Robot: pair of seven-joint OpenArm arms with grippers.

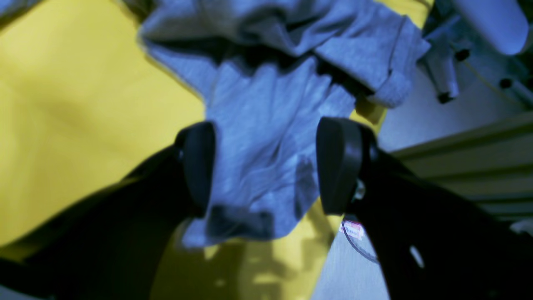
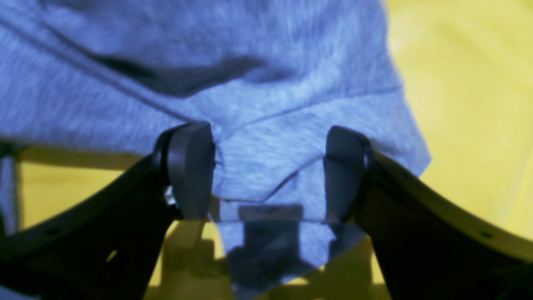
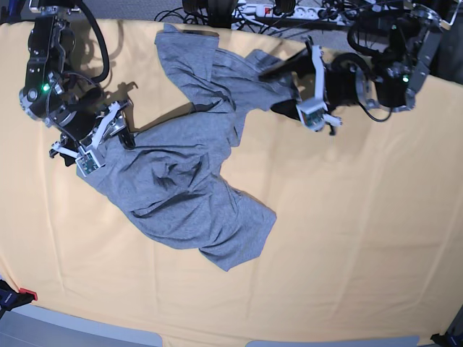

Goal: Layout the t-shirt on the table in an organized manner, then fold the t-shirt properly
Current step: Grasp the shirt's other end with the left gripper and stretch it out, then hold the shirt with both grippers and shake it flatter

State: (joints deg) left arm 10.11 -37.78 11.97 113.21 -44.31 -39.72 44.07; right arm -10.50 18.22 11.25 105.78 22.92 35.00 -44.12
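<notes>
Peach table (image 3: 347,238) is covered partly by the crumpled t-shirt (image 3: 188,195). Left gripper (image 1: 266,166) and right gripper (image 2: 266,171) are spread wide, fabric seen between the jaws but not pinched

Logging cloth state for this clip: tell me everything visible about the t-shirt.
The t-shirt is heather-grey, soft knit by its look, lying crumpled and twisted on the table, not spread flat. It runs diagonally from the far edge to a bunched lobe nearer the camera. No lettering shows. The left gripper and right gripper each straddle a fabric edge with jaws open, neither clamping it.
</notes>
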